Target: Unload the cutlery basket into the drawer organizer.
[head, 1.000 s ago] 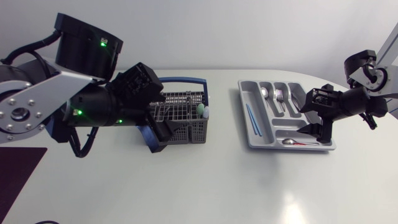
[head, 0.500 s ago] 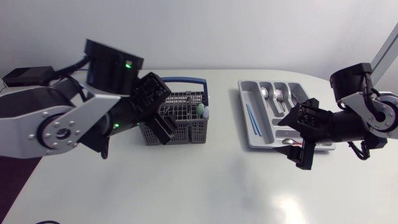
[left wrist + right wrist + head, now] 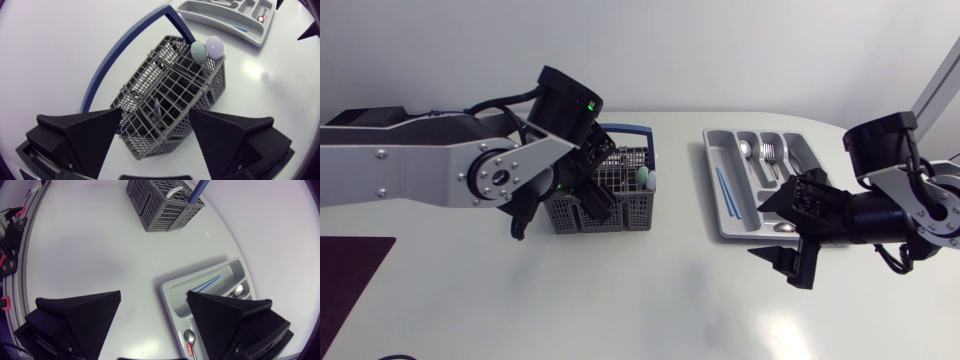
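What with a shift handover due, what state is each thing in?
Basket: upright on the table, not yet empty; two pale handles stick out at one end.
Organizer: flat on the table, partly filled with cutlery.
Left gripper: open, empty, over the basket.
Right gripper: open, empty, beside the organizer.

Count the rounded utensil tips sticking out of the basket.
2: a pale green tip and a whitish tip, side by side at one corner of the cutlery basket. Others may sit hidden lower inside.
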Motion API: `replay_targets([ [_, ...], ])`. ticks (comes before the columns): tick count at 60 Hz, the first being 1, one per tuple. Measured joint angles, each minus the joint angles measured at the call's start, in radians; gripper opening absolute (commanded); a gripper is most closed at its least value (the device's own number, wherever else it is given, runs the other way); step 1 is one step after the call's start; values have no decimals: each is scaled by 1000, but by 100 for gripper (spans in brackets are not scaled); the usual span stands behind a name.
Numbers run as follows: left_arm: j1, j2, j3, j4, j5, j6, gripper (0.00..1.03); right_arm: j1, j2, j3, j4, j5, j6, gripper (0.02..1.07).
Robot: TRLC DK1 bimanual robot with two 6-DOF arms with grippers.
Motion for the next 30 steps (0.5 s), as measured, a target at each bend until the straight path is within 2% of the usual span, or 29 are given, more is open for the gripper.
replay_targets([
  [9, 8, 29, 33, -58, -22, -44, 91, 11, -18, -7, 0, 0, 10, 98],
  [20, 19, 72, 72, -69, -43, -75, 83, 30, -23, -15, 0, 1, 25, 98],
  [30, 20, 101, 74, -77, -46, -96, 82, 31, -29, -28, 0, 1, 25, 98],
])
